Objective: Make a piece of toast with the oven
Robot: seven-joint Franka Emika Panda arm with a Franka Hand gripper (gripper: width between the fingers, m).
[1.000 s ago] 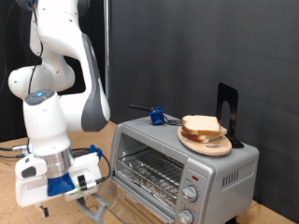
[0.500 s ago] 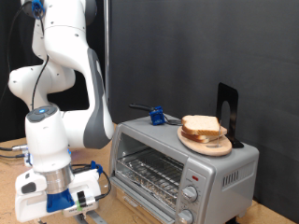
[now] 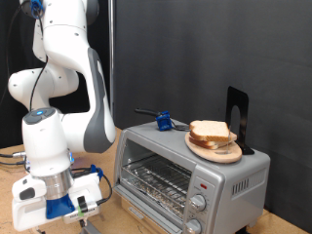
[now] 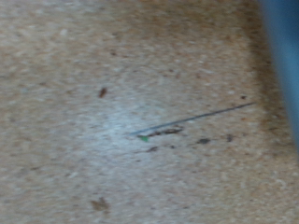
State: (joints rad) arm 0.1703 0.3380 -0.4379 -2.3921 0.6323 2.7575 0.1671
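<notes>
The silver oven (image 3: 229, 180) stands at the exterior view's right. Its door looks lowered open, and the wire rack (image 3: 156, 180) shows inside. Bread slices (image 3: 212, 133) lie stacked on a wooden plate (image 3: 216, 151) on top of the oven. No single slice lies apart from them. My gripper (image 3: 78, 216) is low at the exterior view's bottom left, close over the table and left of the oven's door. Its fingers are mostly cut off by the frame edge. The wrist view shows only blurred tabletop (image 4: 131, 121) and a blue edge (image 4: 283, 56), with nothing between the fingers.
A blue object (image 3: 164, 122) and a black upright stand (image 3: 237, 119) sit on the oven's top. Two knobs (image 3: 198, 203) are at the oven's front right. A dark curtain hangs behind. The wooden table (image 3: 12, 156) runs under the arm.
The hand has moved a little down. The arm's upper links have swung with it. The oven and bread have not moved.
</notes>
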